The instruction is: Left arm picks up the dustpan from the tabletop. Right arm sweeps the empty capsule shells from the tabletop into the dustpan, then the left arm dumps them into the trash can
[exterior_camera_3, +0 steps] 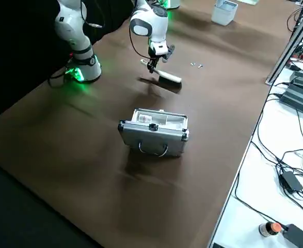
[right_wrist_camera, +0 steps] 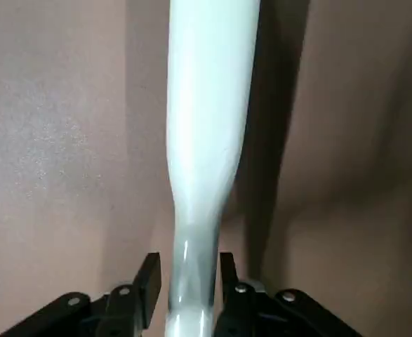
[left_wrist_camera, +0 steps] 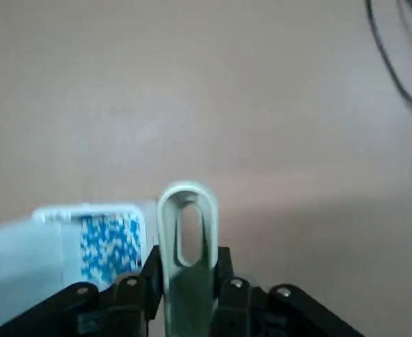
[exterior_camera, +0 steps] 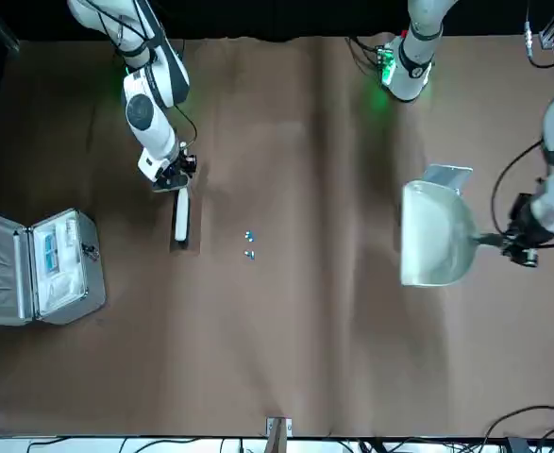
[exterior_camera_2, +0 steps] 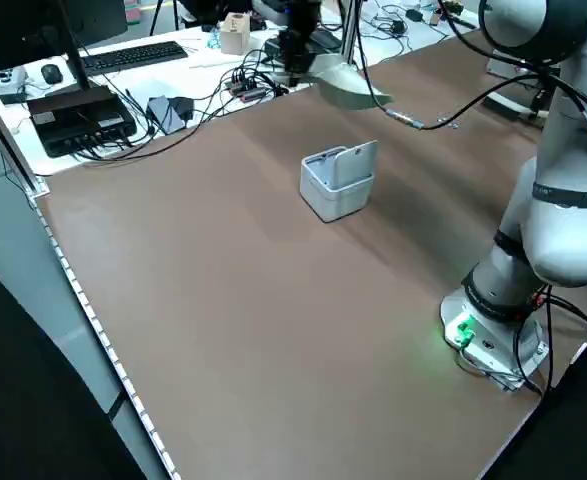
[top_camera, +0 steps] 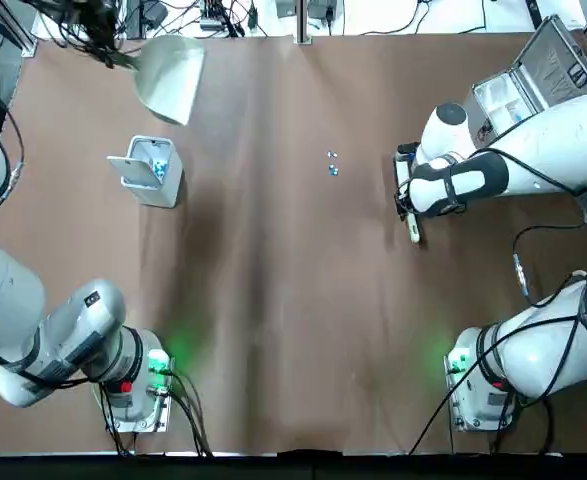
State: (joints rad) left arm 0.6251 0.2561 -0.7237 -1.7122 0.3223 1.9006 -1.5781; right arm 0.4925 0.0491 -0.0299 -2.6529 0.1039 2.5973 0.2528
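Observation:
My left gripper (exterior_camera: 514,243) is shut on the thin handle of the cream dustpan (top_camera: 168,75), held in the air at the far left of the table, just beyond the trash can (top_camera: 148,170). In the left wrist view the handle (left_wrist_camera: 187,235) stands between the fingers, with the bin's teal bits (left_wrist_camera: 107,242) below. The white-grey trash can stands with its lid up. Two tiny capsule shells (top_camera: 332,162) lie mid-table. To their right, my right gripper (top_camera: 407,192) is partly open around a slim white brush (exterior_camera: 180,219), which lies low over the tabletop (right_wrist_camera: 209,140).
An open silver metal case (exterior_camera: 41,264) sits at the far right corner, behind the right arm. Cables and desk equipment (exterior_camera_2: 83,100) lie beyond the table's far edge. Both arm bases (top_camera: 138,385) stand at the near edge.

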